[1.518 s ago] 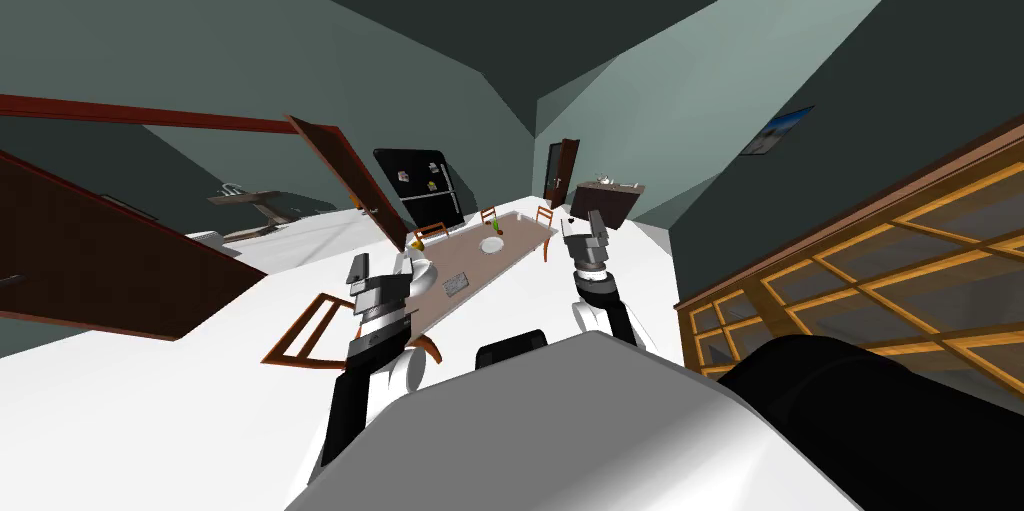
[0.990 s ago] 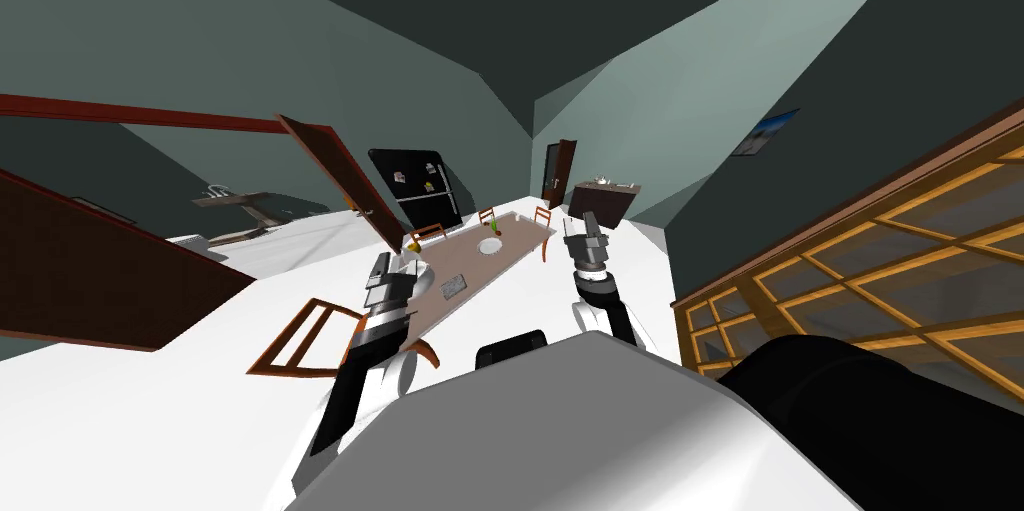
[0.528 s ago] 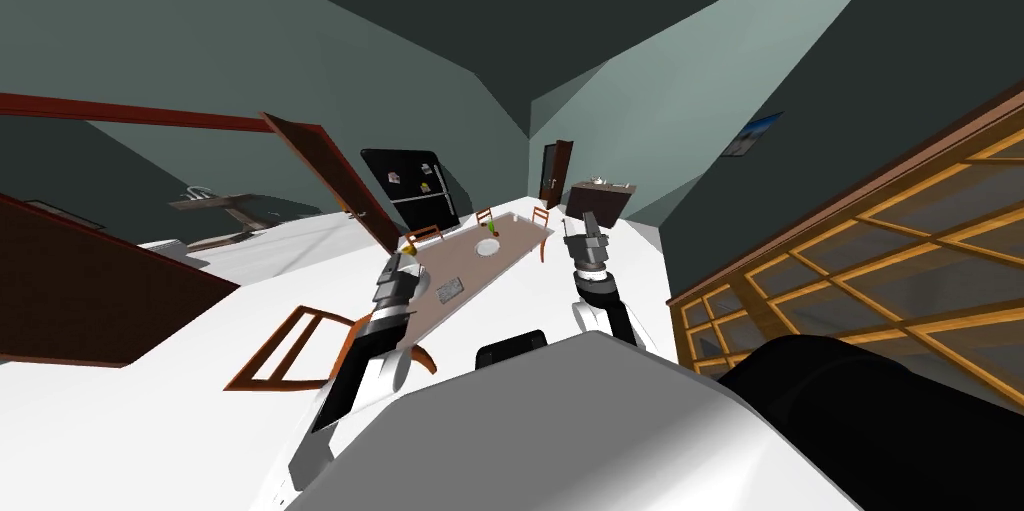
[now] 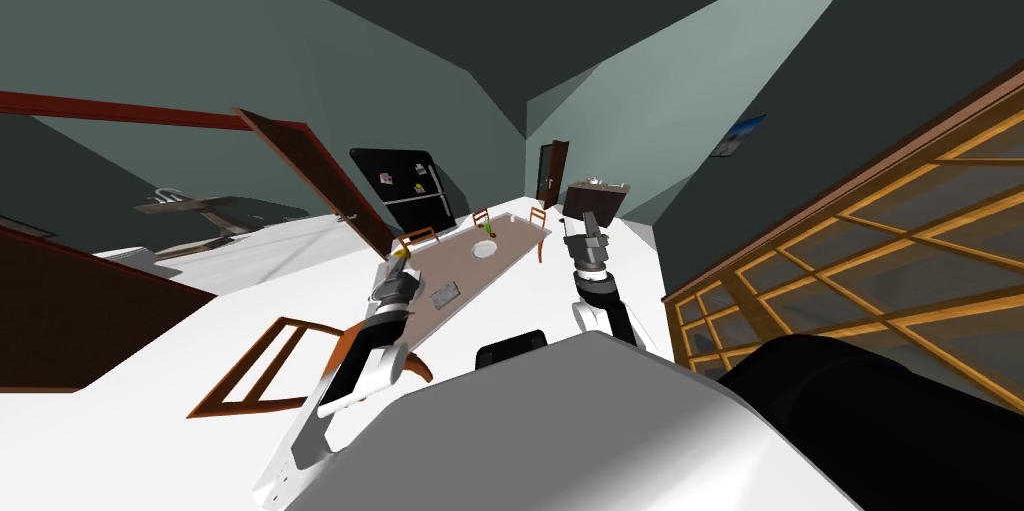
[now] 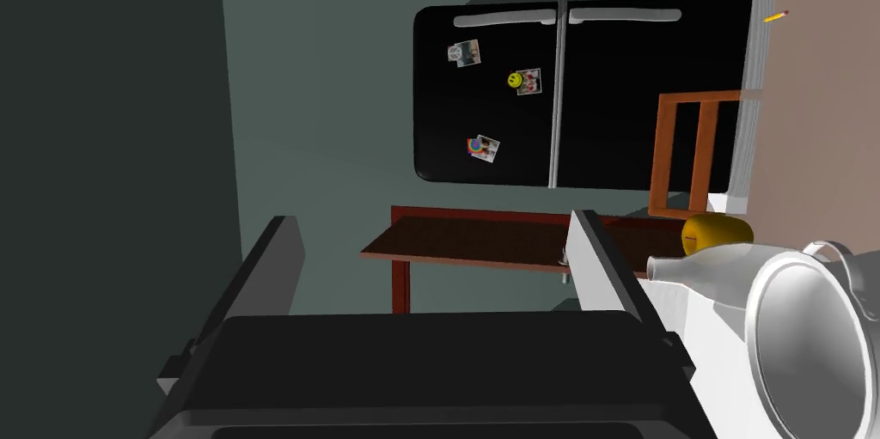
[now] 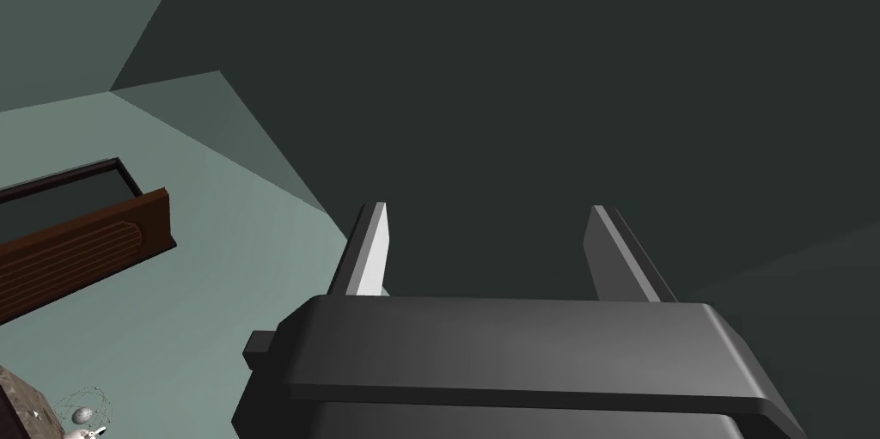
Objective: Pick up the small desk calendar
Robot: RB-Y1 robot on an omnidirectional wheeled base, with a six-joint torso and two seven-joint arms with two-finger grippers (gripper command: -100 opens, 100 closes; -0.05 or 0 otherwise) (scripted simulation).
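Brown and long, the desk (image 4: 470,270) runs away from me across the white floor (image 4: 290,255). The small desk calendar (image 4: 445,292) sits on its near half — a little grey piece, too small for me to say whether it stands or lies flat. Farther along the desk are a white plate (image 4: 485,248) and a green bottle (image 4: 488,228).

My left jaws hang over the desk's near left edge, near the calendar but apart from it. Their fingers (image 5: 275,266) stand spread wide and released, with nothing between them. They point across the room at a black fridge (image 5: 567,90) with small pictures stuck on its doors. An orange-brown chair (image 5: 692,150) stands against the desk's far side. Close by one finger are a yellow thing (image 5: 716,232), an upright white bottle (image 5: 705,275) and a round silvery bowl (image 5: 808,348). A pencil (image 5: 775,16) lies farther off on the pinkish-brown desk top. A dark red door (image 5: 498,245) stands open to the left of the fridge.

My right jaws are raised beside the desk's right edge, well apart from the calendar — their fingers (image 6: 369,253) are also spread, holding nothing.
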